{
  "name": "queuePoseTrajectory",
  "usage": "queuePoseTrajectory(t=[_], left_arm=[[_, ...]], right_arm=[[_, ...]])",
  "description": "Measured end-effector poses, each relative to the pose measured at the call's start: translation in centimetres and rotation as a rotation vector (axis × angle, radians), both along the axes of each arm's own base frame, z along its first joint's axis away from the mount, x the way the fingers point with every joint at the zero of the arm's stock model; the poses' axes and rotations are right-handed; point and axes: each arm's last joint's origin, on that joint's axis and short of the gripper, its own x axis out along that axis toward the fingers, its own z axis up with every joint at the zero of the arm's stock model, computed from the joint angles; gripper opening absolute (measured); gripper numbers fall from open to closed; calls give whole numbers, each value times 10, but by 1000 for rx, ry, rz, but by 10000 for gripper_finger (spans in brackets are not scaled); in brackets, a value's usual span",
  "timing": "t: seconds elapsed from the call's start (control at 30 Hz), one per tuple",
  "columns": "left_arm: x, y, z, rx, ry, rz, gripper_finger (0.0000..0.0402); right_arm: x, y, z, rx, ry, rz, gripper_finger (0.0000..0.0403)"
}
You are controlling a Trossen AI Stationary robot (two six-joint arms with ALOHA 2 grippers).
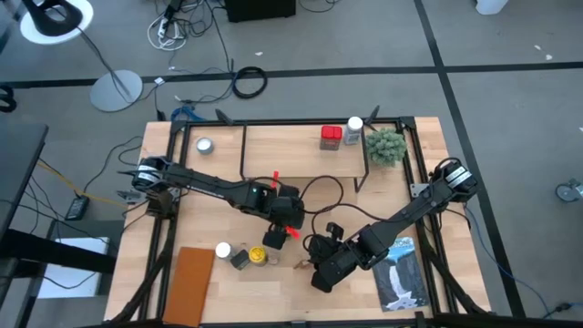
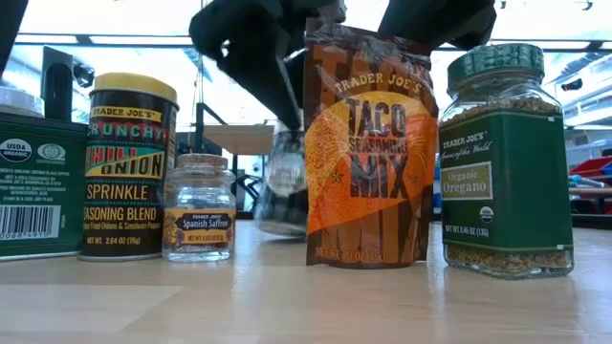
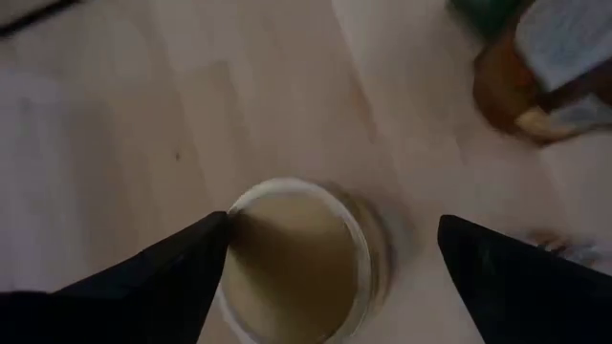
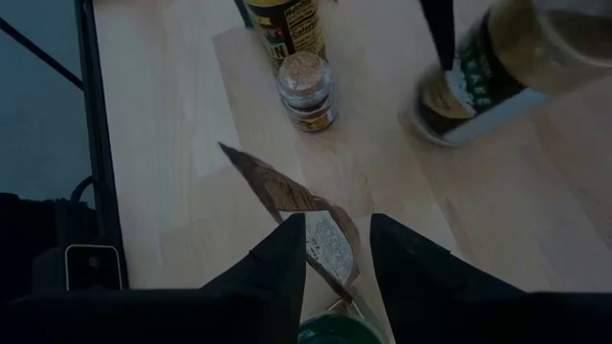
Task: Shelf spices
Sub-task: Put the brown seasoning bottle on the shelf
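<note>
Taco seasoning packet [image 4: 320, 239] stands upright on the tabletop [image 1: 301, 205], in the spice cluster at 6 o'clock, long axis vertical. Right gripper [image 4: 335, 250] sits directly above it, fingers part open, not gripping it, so the lift looks like straight up. Shelf [image 1: 301, 137] lies well apart toward 12 o'clock. Left gripper [image 3: 330, 248], beside at 9 o'clock, hangs fingers wide apart straddling a tan-topped jar [image 3: 296, 258], not gripping.
</note>
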Motion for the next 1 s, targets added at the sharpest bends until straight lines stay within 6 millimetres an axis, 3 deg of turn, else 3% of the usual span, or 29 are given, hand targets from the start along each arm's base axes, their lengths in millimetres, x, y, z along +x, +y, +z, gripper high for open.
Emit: queuePoseTrajectory(t=[0.37, 0.73, 1.0], left_arm=[[2, 1, 4, 4, -3, 9, 380], [-7, 5, 1, 16, 82, 140, 380], [-2, 7, 23, 39, 48, 159, 380]], right_arm=[[-1, 2, 0, 0, -1, 8, 119], [-1, 2, 0, -35, -13, 6, 119], [-1, 1, 0, -42, -17, 1, 119]])
